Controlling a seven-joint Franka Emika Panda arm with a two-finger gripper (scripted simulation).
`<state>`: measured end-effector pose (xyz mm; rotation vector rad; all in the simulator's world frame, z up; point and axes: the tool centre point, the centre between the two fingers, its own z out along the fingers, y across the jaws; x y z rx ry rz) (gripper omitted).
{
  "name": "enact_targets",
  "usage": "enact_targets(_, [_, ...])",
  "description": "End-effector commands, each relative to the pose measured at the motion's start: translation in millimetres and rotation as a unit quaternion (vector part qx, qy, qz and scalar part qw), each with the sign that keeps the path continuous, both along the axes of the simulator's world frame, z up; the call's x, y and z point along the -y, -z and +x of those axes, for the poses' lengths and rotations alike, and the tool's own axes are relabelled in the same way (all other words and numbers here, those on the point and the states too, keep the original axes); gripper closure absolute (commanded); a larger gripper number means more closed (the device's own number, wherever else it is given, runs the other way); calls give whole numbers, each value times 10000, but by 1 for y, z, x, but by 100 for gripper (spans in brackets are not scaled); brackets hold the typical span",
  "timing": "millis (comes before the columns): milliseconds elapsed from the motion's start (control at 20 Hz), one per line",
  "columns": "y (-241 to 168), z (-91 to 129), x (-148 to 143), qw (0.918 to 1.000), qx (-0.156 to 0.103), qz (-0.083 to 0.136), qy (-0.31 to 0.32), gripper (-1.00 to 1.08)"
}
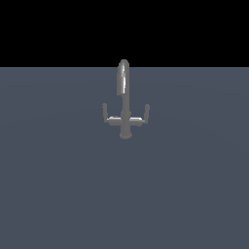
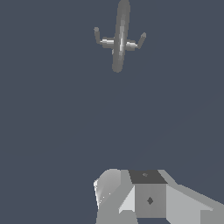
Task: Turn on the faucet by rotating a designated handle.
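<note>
The faucet (image 1: 125, 109) stands upright on a flat slate-grey floor (image 1: 58, 194), roughly central in the exterior view and set back toward the far edge of that surface. Its round base sits on the floor, a short stem rises to a horizontal crossbar, and a tall arched gooseneck spout climbs above it, catching a bright highlight along one side. Each end of the crossbar carries a short lever rod: one lever rod (image 1: 104, 111) on the exterior view's left, the other lever rod (image 1: 147, 112) on the exterior view's right, both standing close to vertical. Nothing touches either rod. The arm does not show in the exterior view. In the wrist view the faucet (image 2: 120, 41) is seen from above and well apart from the gripper (image 2: 144, 197), of which only a pale grey blocky portion with a dark panel is visible at the frame edge. The fingertips are not shown, so I cannot tell whether the claw is wide or narrow; it grips nothing visible.
</note>
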<state>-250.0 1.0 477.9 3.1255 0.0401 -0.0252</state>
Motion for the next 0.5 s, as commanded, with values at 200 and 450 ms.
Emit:
enact_targets(200, [-1, 3, 4, 10000, 6, 26, 51, 108])
enact_targets(450, [-4, 9, 12, 9997, 34, 103, 219, 108])
